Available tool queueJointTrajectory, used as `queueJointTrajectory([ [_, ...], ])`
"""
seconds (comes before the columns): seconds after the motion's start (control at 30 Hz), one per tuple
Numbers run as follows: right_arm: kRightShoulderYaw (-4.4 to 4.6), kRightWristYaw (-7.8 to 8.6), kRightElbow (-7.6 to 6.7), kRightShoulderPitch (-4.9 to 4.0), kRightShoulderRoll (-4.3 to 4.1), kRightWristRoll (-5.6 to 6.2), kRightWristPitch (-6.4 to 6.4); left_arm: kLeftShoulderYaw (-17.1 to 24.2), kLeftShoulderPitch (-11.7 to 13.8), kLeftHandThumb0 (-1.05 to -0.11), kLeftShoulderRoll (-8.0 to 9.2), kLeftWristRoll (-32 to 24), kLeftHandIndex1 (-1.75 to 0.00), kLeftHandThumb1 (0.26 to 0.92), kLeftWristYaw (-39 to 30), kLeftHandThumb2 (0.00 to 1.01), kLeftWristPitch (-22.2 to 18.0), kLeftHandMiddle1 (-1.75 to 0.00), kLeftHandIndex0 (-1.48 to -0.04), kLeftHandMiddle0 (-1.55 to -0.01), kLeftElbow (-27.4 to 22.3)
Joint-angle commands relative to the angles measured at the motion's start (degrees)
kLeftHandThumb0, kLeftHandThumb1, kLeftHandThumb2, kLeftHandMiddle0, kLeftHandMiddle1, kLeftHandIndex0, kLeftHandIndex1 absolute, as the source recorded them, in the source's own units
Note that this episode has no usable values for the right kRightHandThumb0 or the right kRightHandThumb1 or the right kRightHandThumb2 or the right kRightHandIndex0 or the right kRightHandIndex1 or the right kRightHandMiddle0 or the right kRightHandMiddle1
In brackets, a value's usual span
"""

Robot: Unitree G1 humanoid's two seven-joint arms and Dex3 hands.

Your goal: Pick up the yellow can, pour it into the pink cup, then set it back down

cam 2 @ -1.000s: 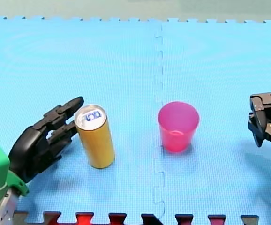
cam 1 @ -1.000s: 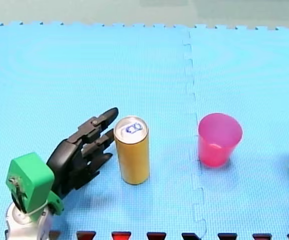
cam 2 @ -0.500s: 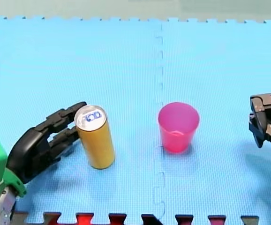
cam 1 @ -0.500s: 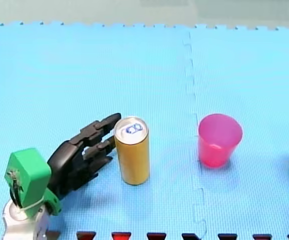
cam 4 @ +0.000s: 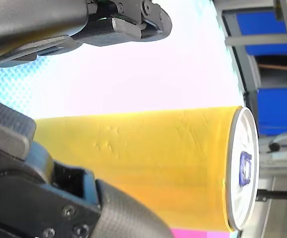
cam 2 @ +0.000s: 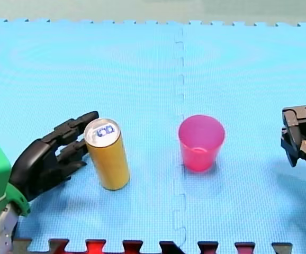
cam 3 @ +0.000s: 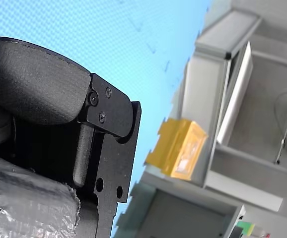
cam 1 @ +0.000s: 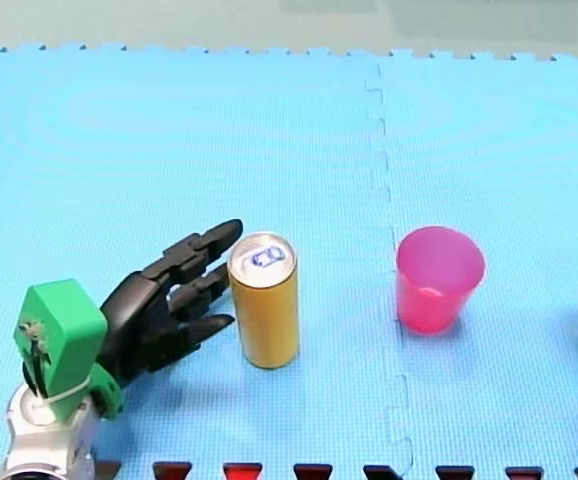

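Your left hand (cam 1: pixel 174 300) has moved a little nearer to the yellow can (cam 1: pixel 264 315), with fingers apart beside it and not yet clamped. The can stands upright as before, left of the pink cup (cam 1: pixel 439 280). Closing the grasp seems to be your next step. Your right hand (cam 2: pixel 301 135) is at the right edge.

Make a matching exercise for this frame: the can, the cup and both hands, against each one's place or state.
1. yellow can
2. pink cup
3. left hand
4. right hand

A. far right of the mat, holding nothing
B. upright, open top, right of the can
C. open, just left of the can
D. upright, silver lid

Pairs: 1-D, 2-B, 3-C, 4-A
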Motion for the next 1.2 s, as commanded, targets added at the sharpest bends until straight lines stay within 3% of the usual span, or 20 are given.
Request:
queueJointTrajectory([
  [0.0,0.04,-0.24,-0.10,-0.02,-0.17,0.10,0.07,0.1,-0.4,-1.010,0.01,0.2,0.00,0.657,0.4,0.00,0.5,0.00,-0.20,-0.14,0.2],
  [0.2,0.04,-0.26,0.03,-0.10,-0.16,0.13,0.09,0.5,-0.4,-0.935,-0.24,-0.1,0.00,0.648,0.7,0.00,0.9,0.00,-0.19,-0.14,0.2],
  [0.43,0.04,-0.19,0.10,-0.23,-0.14,0.14,0.10,0.7,-0.4,-0.913,-0.27,-0.1,0.00,0.647,0.3,0.00,0.9,0.00,-0.18,-0.13,0.1],
  [1.17,-0.12,-0.11,-0.04,-0.10,0.38,0.47,0.10,-1.9,-1.4,-0.988,1.27,2.2,0.00,0.684,-4.9,0.00,3.1,0.00,-0.15,-0.09,-0.2],
])
